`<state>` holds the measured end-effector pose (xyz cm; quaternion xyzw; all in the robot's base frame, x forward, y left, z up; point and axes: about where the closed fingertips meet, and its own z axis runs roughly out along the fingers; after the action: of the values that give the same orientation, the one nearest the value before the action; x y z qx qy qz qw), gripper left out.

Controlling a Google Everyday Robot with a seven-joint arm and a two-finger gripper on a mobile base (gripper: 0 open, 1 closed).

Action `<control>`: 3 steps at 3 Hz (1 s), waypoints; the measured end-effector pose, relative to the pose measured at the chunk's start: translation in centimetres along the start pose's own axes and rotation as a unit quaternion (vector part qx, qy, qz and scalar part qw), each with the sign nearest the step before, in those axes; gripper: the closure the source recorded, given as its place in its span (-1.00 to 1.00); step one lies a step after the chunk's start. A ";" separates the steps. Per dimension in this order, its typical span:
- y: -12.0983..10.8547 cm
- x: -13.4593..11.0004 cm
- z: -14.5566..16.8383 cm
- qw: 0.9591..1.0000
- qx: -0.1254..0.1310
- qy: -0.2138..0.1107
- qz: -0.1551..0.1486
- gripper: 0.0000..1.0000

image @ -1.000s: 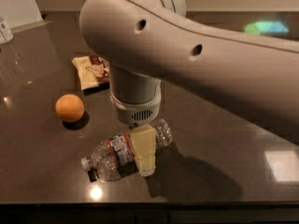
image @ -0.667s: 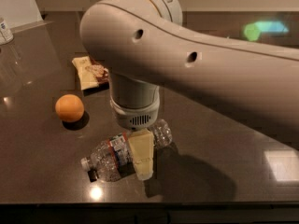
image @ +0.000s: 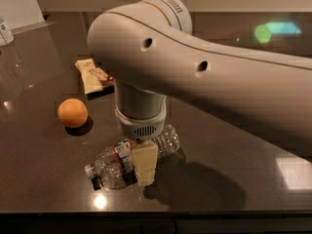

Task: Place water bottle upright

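The water bottle (image: 113, 162) lies on its side on the dark table (image: 44, 179), near the front edge. It is clear and ribbed, with its white cap pointing left toward the front and its base to the right. A red-edged label band circles its middle. My gripper (image: 145, 167) comes straight down from the big white arm (image: 195, 77) and sits over the middle of the bottle. Its cream part stands in front of the bottle, and the wrist hides the rest.
An orange ball (image: 72, 112) sits left of the bottle. A snack packet (image: 92, 75) lies behind it, partly under the arm. A small white container with a blue label (image: 5, 31) stands at the far left edge. The table's front edge runs just below the bottle.
My gripper has sunk a little and shifted slightly left over the bottle. The bottle, ball and packet have not moved.
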<state>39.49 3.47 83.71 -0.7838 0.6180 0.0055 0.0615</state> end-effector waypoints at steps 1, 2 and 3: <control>0.1 0.1 0.1 1.000 -0.002 0.001 0.006 -0.19; -0.6 1.1 -1.0 1.000 0.001 -0.009 0.023 0.30; -1.8 2.7 -2.9 0.998 0.008 -0.032 0.047 1.00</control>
<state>41.72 0.99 86.51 -0.7526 0.6521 0.0288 0.0872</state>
